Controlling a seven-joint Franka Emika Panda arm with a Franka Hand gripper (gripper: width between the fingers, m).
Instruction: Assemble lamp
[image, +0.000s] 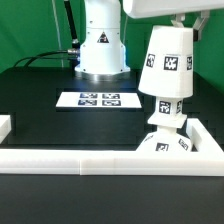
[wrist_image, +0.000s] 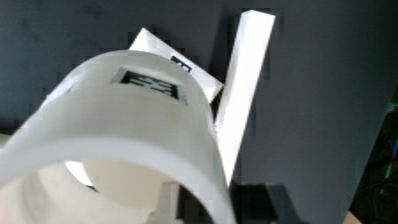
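White tagged shade (image: 166, 68) (wrist_image: 125, 130) upright above bulb (image: 166, 111), base (image: 165, 145)

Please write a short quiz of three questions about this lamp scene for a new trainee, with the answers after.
1. True or false: the shade already rests on the table.
2. What is directly below the shade in the exterior view? A) the marker board B) the bulb on the base C) nothing
3. Fill in: the white border rail runs along the table's ____ edge in the exterior view.

Key:
1. False; it hangs in the air under the gripper.
2. B
3. Near (front)
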